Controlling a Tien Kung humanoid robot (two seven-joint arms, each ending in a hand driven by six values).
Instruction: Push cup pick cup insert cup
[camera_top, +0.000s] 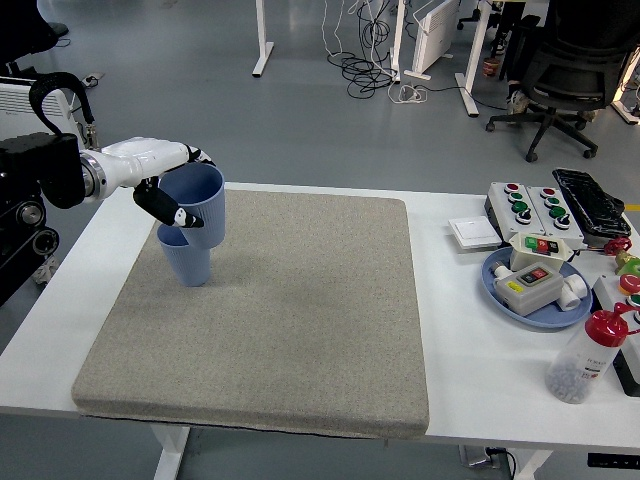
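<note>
At ten o'clock on the counter, the left hand grips a blue cup, its base above a second cup.

We find even, bright overhead light, soft shadows on the table, sharp focus, no glare.

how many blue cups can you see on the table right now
2. One blue cup is held in the left hand, above the gray mat's far-left corner; the second cup stands on the mat directly beneath it.
</note>
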